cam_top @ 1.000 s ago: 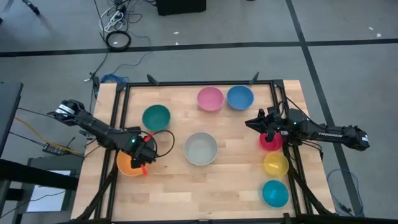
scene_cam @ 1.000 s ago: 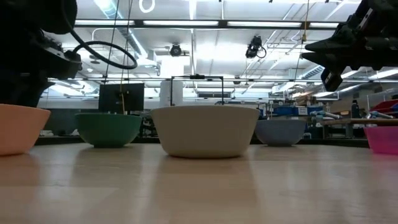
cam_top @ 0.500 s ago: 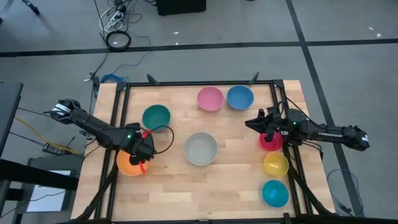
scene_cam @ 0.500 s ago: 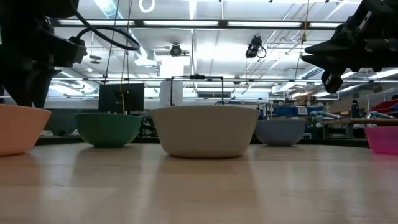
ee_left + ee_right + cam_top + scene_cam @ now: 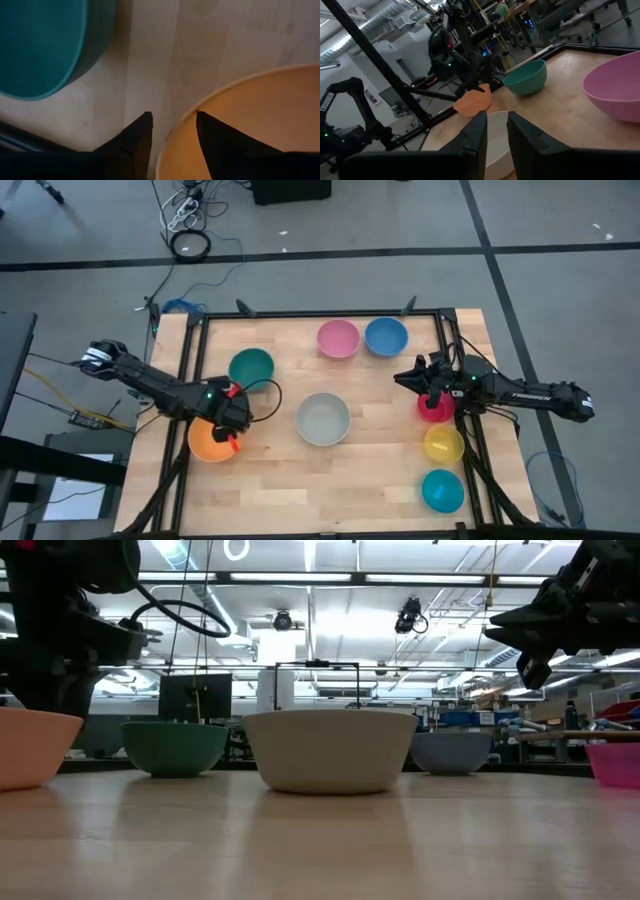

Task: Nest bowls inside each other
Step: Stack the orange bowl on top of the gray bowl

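Observation:
Eight bowls stand apart on the wooden table. The orange one (image 5: 205,445) is at the near left, the dark green (image 5: 250,367) behind it, and the grey-white (image 5: 323,420) in the middle. Pink (image 5: 338,338) and blue (image 5: 386,336) stand at the far edge. Magenta (image 5: 435,410), yellow (image 5: 444,445) and cyan (image 5: 442,490) line the right edge. My left gripper (image 5: 172,125) points down, open, over the orange bowl's far right rim (image 5: 192,117), one finger outside it and one inside. My right gripper (image 5: 496,122) hangs level above the magenta bowl, its fingers a narrow gap apart, with nothing in it.
Black frame rails (image 5: 190,380) run along the table's left, far and right edges. Bare wood (image 5: 330,480) lies in front of the grey-white bowl. The left arm's cable loops (image 5: 262,395) between the green and orange bowls.
My left gripper has tipped a little and shifted slightly toward the far edge, over the orange bowl's rim. The orange bowl has stayed where it was.

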You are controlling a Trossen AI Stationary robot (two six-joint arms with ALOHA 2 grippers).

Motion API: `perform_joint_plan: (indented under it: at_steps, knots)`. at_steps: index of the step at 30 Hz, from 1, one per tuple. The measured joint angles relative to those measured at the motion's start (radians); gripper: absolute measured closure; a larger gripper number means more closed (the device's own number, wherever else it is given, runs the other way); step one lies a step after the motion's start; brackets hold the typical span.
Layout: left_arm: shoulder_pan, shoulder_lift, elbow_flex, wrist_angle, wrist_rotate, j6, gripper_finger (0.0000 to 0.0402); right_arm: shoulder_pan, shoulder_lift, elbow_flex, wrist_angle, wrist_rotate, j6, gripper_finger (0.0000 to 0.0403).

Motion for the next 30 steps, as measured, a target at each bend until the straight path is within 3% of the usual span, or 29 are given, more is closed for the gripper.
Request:
perform_joint_plan:
  at_steps: [5,14,30]
  knots:
    - [0.027,0.000,0.000,0.052,0.042,0.016,0.0259,0.000,0.000,0.000,0.000,0.000,-0.009,0.0337]
    - [0.054,-0.005,0.008,0.128,0.139,0.048,0.0382,0.000,0.000,0.000,0.001,0.000,-0.009,0.0337]
    - [0.103,0.008,0.172,0.206,0.190,-0.033,0.0395,0.000,0.000,0.001,0.009,0.001,-0.008,0.0337]
